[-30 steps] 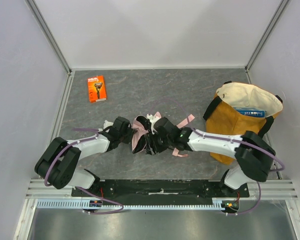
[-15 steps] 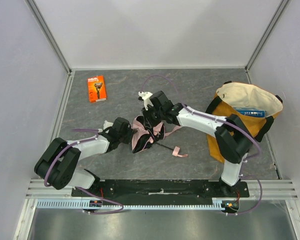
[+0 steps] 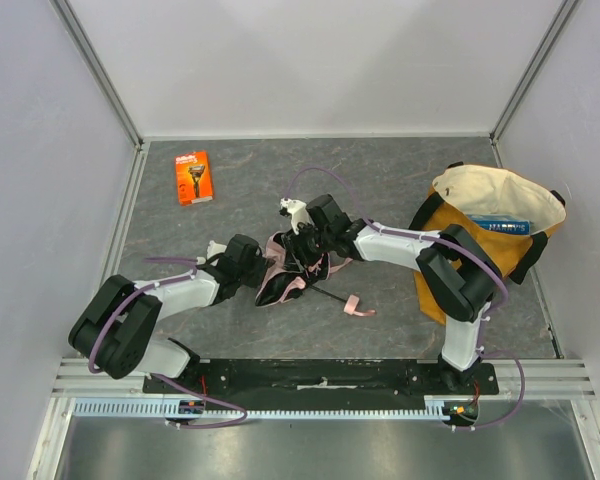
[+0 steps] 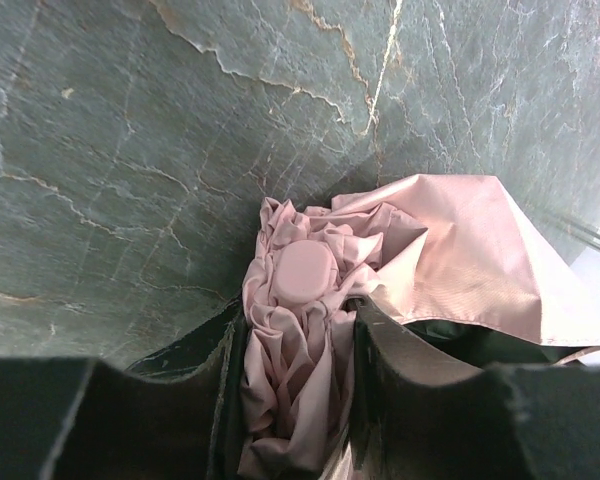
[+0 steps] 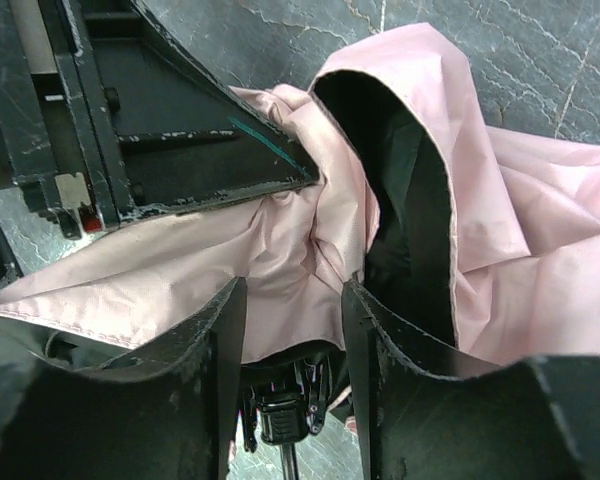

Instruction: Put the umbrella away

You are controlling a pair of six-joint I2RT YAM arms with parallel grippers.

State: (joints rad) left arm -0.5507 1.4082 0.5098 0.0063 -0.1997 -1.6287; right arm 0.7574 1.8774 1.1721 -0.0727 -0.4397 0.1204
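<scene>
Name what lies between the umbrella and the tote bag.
The right arm's white forearm bridges that stretch, seen in the top external view.

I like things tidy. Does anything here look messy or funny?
Yes, the umbrella mid-table. Its pink fabric is crumpled in a loose heap instead of wrapped neatly, dark underside showing, and its thin black shaft pokes out sideways. The left claw pinches a bunch of the fabric.

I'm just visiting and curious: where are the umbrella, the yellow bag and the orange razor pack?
umbrella (image 4: 302, 272): left wrist view, round pink knob amid the bunched fabric.
yellow bag (image 3: 492, 195): top external view, cream inner lining.
orange razor pack (image 3: 192, 177): top external view, middle of its face.
</scene>
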